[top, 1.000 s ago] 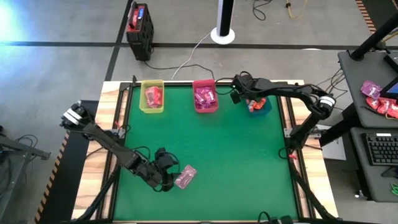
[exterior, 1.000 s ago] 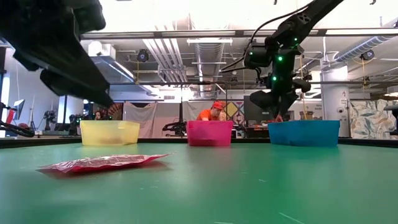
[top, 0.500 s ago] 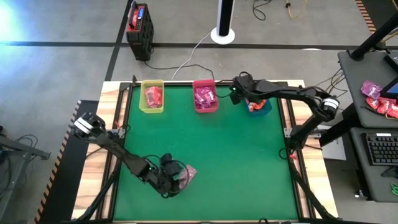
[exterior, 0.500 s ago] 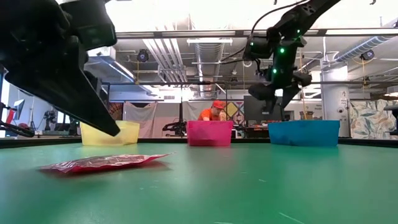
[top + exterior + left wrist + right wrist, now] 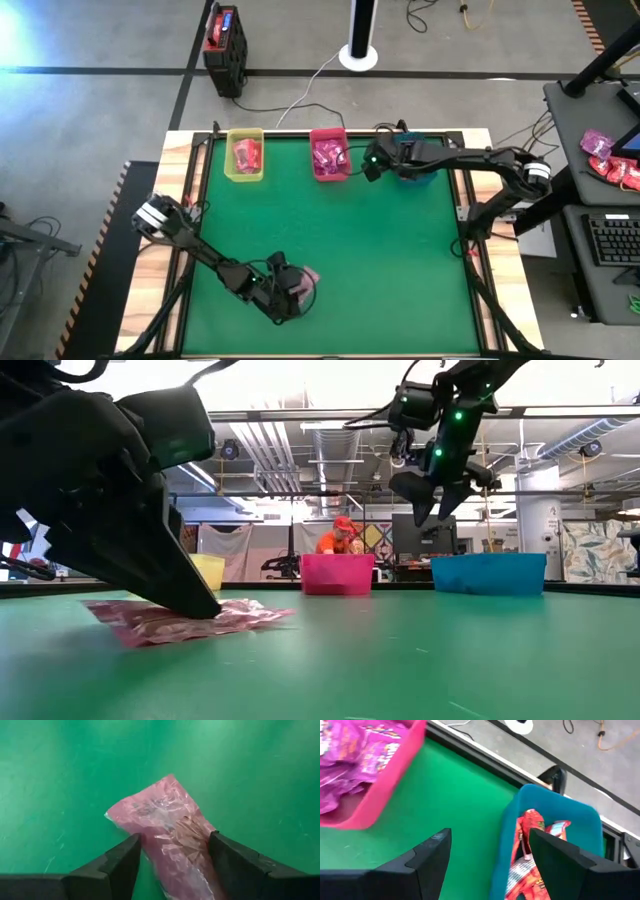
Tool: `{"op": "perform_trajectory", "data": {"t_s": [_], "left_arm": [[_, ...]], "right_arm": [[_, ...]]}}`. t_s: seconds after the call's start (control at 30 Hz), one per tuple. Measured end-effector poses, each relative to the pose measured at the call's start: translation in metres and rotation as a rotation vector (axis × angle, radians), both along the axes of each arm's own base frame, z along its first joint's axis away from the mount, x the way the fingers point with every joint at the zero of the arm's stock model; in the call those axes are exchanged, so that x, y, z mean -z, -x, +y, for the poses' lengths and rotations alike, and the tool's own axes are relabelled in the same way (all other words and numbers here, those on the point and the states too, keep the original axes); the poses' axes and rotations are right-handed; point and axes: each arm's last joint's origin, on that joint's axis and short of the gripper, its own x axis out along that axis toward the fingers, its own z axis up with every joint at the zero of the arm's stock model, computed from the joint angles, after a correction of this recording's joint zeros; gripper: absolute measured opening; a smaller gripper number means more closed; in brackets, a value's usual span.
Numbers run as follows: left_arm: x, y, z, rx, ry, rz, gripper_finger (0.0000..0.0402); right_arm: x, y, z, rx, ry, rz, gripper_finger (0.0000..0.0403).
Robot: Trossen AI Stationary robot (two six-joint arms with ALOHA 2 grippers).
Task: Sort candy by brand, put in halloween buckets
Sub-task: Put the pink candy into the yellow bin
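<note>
Left gripper (image 5: pixel 170 855) sits low at the near edge of the mat, fingers wide either side of a pale pink packet (image 5: pixel 172 832). Right gripper (image 5: pixel 485 855), also wide open, hangs between the pink bin (image 5: pixel 330 158) of magenta packets and the teal bin (image 5: pixel 555 820) holding orange-red ones. The yellow bin (image 5: pixel 245 155) holds red packets.

Pink packet (image 5: pixel 305 281) half under left tool (image 5: pixel 288 297)

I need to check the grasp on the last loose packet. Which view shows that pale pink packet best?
The left wrist view: the pale pink packet lies on the green mat between the left gripper's open fingers. The high view shows only its pink edge beside the gripper. The low view shows it flat under a fingertip. The right wrist view misses it.
</note>
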Motion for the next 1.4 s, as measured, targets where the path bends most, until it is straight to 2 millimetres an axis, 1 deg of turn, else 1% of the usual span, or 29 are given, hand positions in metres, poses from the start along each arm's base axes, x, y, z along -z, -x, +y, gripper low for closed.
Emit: {"op": "perform_trajectory", "data": {"t_s": [0.07, 0.13, 0.3, 0.33, 0.37, 0.47, 0.53, 0.6, 0.67, 0.77, 0.83, 0.93, 1.1, 1.17, 1.23, 1.3, 1.4], "left_arm": [[0.003, -0.002, -0.001, 0.011, -0.02, 0.01, 0.0202], [0.005, -0.004, -0.003, 0.023, -0.033, 0.015, 0.0166], [0.0, -0.004, -0.003, 0.071, -0.072, 0.025, 0.0037], [-0.001, -0.002, -0.003, 0.084, -0.083, 0.028, 0.002], [-0.003, -0.002, -0.002, 0.09, -0.09, 0.028, 0.0013], [-0.008, 0.001, 0.0, 0.109, -0.12, 0.044, 0.0016], [-0.012, 0.005, 0.004, 0.113, -0.156, 0.068, 0.001], [-0.019, 0.011, 0.01, 0.092, -0.226, 0.092, 0.0003], [-0.033, 0.016, 0.021, 0.036, -0.323, 0.092, 0.0002], [-0.061, 0.026, 0.048, -0.088, -0.465, 0.087, 0.0001], [-0.08, 0.032, 0.068, -0.151, -0.512, 0.1, 0.0], [-0.108, 0.045, 0.106, -0.268, -0.555, 0.136, 0.0], [-0.141, 0.07, 0.178, -0.527, -0.656, 0.201, 0.0], [-0.148, 0.079, 0.208, -0.59, -0.645, 0.267, 0.0], [-0.151, 0.088, 0.237, -0.63, -0.601, 0.327, 0.0], [-0.149, 0.098, 0.264, -0.648, -0.538, 0.365, 0.0], [-0.14, 0.111, 0.299, -0.604, -0.378, 0.33, 0.0]], "right_arm": [[0.0, -0.002, 0.004, -0.012, -0.001, -0.003, 0.0261], [0.001, -0.004, 0.007, -0.021, -0.002, -0.003, 0.0262], [0.003, -0.005, 0.013, -0.033, -0.005, -0.004, 0.026], [0.003, -0.005, 0.013, -0.034, -0.004, -0.003, 0.026], [0.003, -0.006, 0.014, -0.036, -0.004, -0.003, 0.0259], [0.003, -0.006, 0.015, -0.042, -0.004, -0.002, 0.0258], [0.003, -0.007, 0.017, -0.045, -0.005, -0.002, 0.026], [0.004, -0.007, 0.019, -0.049, -0.006, -0.003, 0.0261], [0.004, -0.008, 0.021, -0.052, -0.007, -0.006, 0.0262], [0.004, -0.009, 0.024, -0.062, -0.008, -0.006, 0.0261], [0.005, -0.009, 0.026, -0.069, -0.008, -0.007, 0.0259], [0.005, -0.011, 0.03, -0.075, -0.009, -0.013, 0.0258], [0.004, -0.014, 0.037, -0.089, -0.008, -0.033, 0.026], [0.004, -0.016, 0.039, -0.099, -0.004, -0.048, 0.0258], [0.003, -0.017, 0.042, -0.109, -0.002, -0.057, 0.0256], [0.003, -0.019, 0.044, -0.118, -0.001, -0.062, 0.0255], [0.003, -0.02, 0.048, -0.131, 0.001, -0.069, 0.0254]]}}
